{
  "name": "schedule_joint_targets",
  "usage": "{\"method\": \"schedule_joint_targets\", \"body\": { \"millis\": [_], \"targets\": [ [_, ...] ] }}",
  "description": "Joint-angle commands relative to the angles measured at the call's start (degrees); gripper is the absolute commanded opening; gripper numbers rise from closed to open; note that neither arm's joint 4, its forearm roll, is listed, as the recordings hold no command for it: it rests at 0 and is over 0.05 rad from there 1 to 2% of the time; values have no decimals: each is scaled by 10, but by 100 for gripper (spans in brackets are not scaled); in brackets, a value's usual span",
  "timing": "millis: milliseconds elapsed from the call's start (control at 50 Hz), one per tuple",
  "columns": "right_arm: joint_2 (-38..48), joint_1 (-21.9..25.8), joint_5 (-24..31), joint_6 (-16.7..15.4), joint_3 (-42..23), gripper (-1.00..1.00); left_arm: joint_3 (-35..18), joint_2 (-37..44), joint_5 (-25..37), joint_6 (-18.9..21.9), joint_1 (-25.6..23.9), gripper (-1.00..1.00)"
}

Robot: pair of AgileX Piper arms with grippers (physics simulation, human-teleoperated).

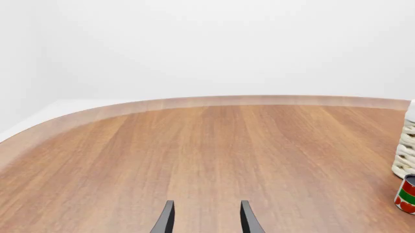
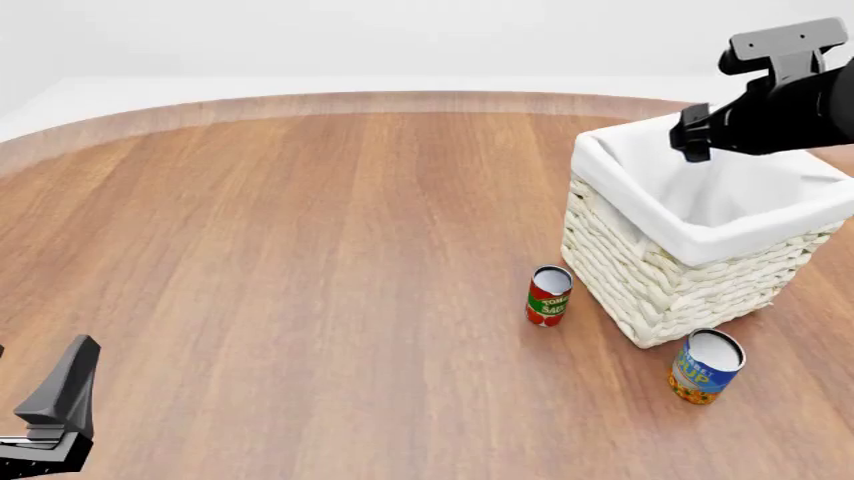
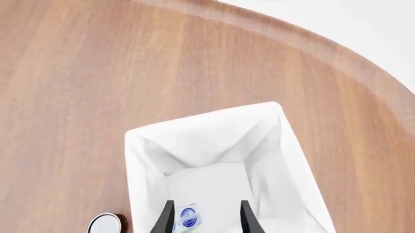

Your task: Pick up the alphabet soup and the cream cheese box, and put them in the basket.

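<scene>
The basket (image 2: 641, 290) stands at the right of the table. My right gripper (image 3: 206, 203) hangs above its opening, open. The cream cheese box (image 3: 188, 217), small, white and blue, lies on the white lining below, in the gap between the fingers and touching neither. It is hidden in the front view. The alphabet soup (image 2: 705, 367) stands upright on the table by the basket's near corner. My left gripper (image 1: 206, 203) is open and holds nothing, low at the near left of the table (image 2: 267, 250), far from both things.
A slimmer red and green tomato sauce can (image 2: 549, 295) stands upright just left of the basket. It also shows in the left wrist view as the tomato sauce can (image 1: 407, 194) beside the basket's wall (image 1: 405, 155). A can's pale top (image 3: 106, 224) shows beside the basket.
</scene>
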Motion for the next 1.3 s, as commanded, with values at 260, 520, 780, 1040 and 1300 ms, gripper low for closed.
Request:
{"method": "schedule_joint_targets", "body": {
  "millis": [260,520,780,1040,1300],
  "targets": [
    [-87,17,44,8,19,100,0,0,0,0,0,100],
    [-127,31,90,7,11,100,0,0,0,0,0,100],
    [-153,42,116,1,14,100,0,0,0,0,0,100],
    [-174,54,135,2,15,100,0,0,0,0,0,100],
    [-178,52,139,-2,16,100,0,0,0,0,0,100]
  ]
}}
